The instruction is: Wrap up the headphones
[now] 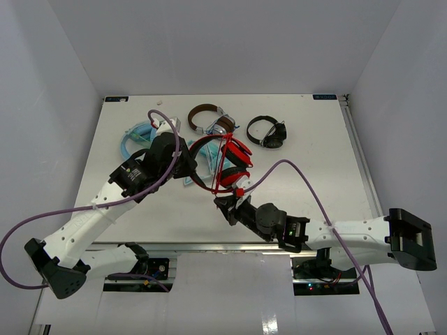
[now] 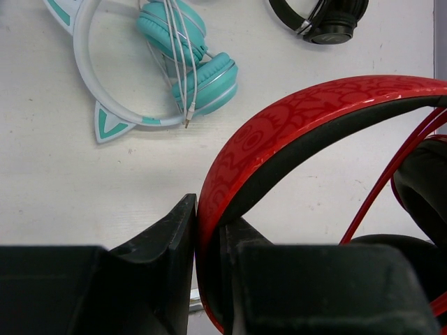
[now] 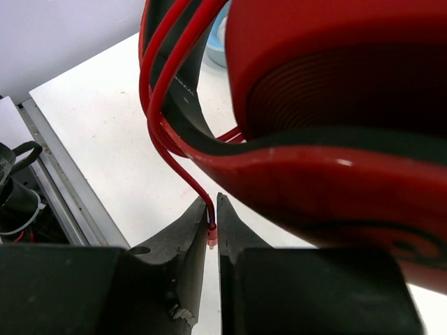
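Item 1: red over-ear headphones with black padding (image 1: 234, 162), at the middle of the white tabletop (image 1: 174, 218). Your left gripper (image 2: 209, 227): jaws clamped on the red headband (image 2: 293, 118). Your right gripper (image 3: 211, 209): jaws pinched nearly together on the plug end of the thin red cable (image 3: 190, 176).

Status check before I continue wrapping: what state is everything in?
Red headphones: headband clamped in left pincer.
Red cable: looped over them, end pinched in right pincer.
Teal headphones: lying flat, white cord wound on.
Black headphones: lying flat, untouched.
Brown-banded headphones: lying flat, untouched.
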{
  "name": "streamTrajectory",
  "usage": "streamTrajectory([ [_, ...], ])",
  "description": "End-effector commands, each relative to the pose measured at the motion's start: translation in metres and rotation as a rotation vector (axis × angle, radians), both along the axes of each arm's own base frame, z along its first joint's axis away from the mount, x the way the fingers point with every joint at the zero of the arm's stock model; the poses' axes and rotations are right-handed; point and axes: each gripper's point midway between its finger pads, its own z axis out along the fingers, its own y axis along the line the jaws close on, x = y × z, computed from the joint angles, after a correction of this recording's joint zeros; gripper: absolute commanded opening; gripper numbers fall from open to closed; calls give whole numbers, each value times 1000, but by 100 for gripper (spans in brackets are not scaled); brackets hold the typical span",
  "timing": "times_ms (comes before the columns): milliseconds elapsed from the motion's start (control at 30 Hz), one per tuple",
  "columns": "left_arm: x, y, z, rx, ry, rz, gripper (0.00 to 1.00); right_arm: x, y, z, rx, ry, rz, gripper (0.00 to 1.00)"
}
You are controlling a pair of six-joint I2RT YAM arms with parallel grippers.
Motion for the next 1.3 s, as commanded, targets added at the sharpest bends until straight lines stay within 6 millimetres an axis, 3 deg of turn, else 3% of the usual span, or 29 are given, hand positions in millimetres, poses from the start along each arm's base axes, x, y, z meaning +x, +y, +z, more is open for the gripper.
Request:
streamTrajectory([
  [0, 7, -9, 30, -114, -75, 12, 0, 7, -4, 22, 84, -38, -65, 16],
  [167, 9, -6, 24, -94, -69, 25, 0, 9, -9, 20, 84, -42, -96, 24],
  [433, 17, -9, 13, -76, -49, 52, 0, 12, -18, 9, 77, -41, -127, 23],
  [700, 30, -15, -1, -32, -26, 71, 0, 9, -32, 1, 71, -28, -134, 35],
  [967, 40, -17, -12, 7, -16, 90, 0, -1, -46, -3, 85, 4, -112, 37],
  [1133, 48, -20, -23, 54, -15, 80, 0, 0, -65, -20, 49, 83, -179, 37],
  [1267, 56, -27, -34, 108, -15, 34, 0, 7, -94, -28, 48, 119, -280, 37],
])
